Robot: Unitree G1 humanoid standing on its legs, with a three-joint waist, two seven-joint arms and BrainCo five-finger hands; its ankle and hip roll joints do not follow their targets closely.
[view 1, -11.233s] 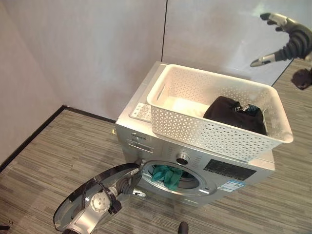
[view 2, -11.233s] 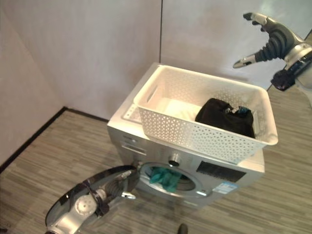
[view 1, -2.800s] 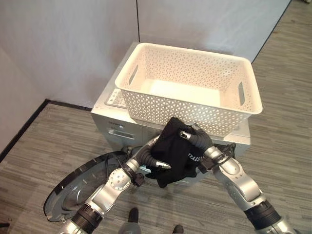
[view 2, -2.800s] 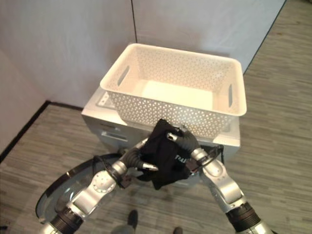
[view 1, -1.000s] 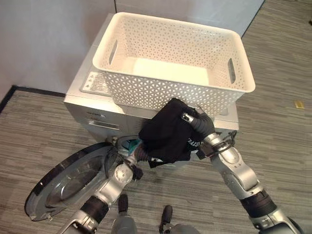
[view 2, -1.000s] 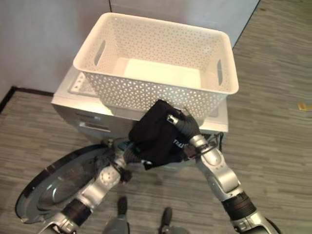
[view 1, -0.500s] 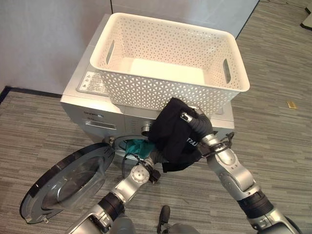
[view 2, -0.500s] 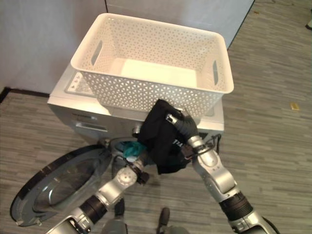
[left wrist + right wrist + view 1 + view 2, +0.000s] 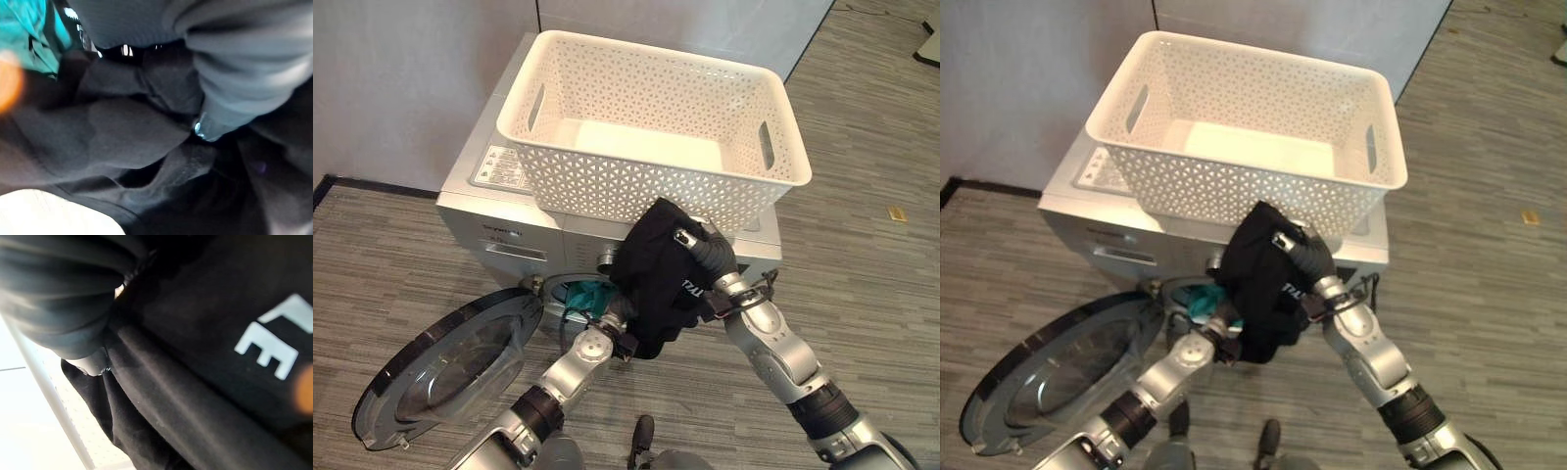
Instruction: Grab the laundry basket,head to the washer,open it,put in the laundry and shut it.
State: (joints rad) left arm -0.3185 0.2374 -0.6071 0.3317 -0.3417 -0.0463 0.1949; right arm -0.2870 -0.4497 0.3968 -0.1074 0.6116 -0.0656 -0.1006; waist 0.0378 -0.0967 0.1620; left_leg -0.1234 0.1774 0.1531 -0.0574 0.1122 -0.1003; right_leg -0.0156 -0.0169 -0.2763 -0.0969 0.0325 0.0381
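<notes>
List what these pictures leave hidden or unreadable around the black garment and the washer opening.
- Left hand: in both eye views its fingers are buried under the black garment, but it is closed on the cloth.
- Washer drum: the garment covers most of the opening; just a bit of teal cloth shows.
- Left wrist view: dark blurred folds.
- Right wrist view: close cloth, with the garment's white print cut off by the edge.
- Control panel: hidden behind the garment and right hand.

White basket atop washer.
</notes>
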